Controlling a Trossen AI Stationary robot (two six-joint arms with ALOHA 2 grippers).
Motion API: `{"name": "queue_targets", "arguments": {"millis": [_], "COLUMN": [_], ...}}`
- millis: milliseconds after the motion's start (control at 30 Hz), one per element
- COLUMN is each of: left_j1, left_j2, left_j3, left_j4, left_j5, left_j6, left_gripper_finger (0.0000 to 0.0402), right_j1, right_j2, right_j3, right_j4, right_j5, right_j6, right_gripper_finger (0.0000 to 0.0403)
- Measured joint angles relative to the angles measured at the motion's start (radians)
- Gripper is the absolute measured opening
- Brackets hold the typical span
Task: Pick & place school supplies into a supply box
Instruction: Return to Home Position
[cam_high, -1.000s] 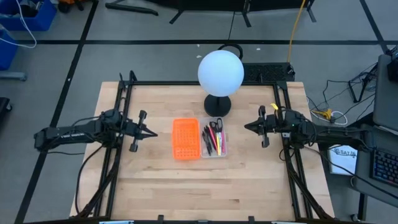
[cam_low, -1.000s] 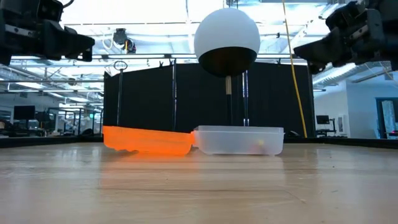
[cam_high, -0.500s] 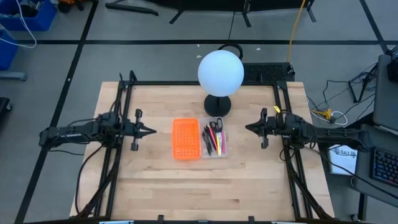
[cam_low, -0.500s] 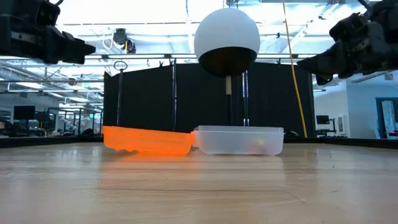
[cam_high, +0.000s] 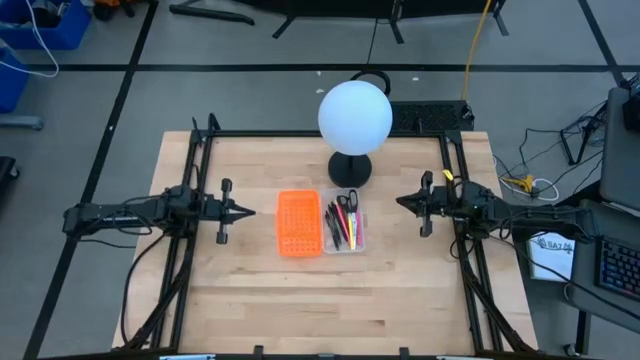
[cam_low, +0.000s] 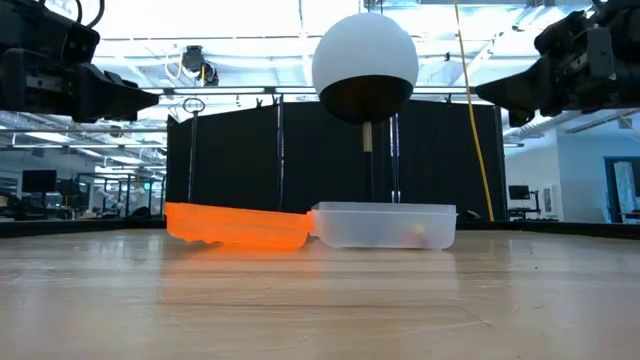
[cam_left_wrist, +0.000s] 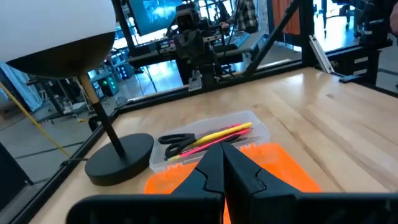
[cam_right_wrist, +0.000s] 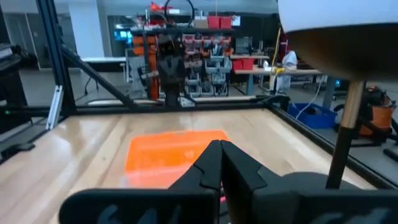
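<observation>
Little has moved on the table (cam_high: 250, 300) in the last second. Both arms hang drawn back at its sides, well apart from the middle. In the low view the left gripper (cam_high: 245, 212) has sunk a little, and the right gripper (cam_high: 402, 203) has sunk a little too. Each has its fingers pressed together on nothing. I take this as the retreat nearly over and the packing done, since nothing lies loose on the wood. The lamp (cam_high: 354, 117), orange tray (cam_high: 299, 223) and box (cam_high: 343, 250) have not shifted. The orange tray carries nothing and sits just beside the box, seemingly touching it. The box, in front of the lamp, holds everything. The pens (cam_high: 338, 228), in black, red, pink and yellow, lie lengthwise, with the scissors (cam_high: 347, 203) at the lamp end.
</observation>
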Motion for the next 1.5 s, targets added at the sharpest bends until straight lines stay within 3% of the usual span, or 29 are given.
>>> {"name": "queue_targets", "arguments": {"millis": [433,733,1133,1500], "left_j1": [0.000,0.000,0.000,0.000], "left_j2": [0.000,0.000,0.000,0.000], "left_j3": [0.000,0.000,0.000,0.000], "left_j4": [-0.017,-0.007,-0.007,-0.006], "left_j5": [-0.042,-0.079,-0.079,-0.079], "left_j6": [-0.054,-0.139,-0.131,-0.130], "left_gripper_finger": [0.0015,0.0004,0.0054,0.0056], "right_j1": [0.000,0.000,0.000,0.000], "right_j2": [-0.001,-0.001,-0.001,-0.001], "right_j3": [-0.001,-0.002,-0.002,-0.002], "right_j4": [0.041,0.036,0.036,0.036], "right_j5": [-0.001,-0.001,-0.001,-0.001], "right_j6": [0.010,0.010,0.010,0.010], "right_gripper_finger": [0.0000,0.0000,0.0000,0.0000]}}
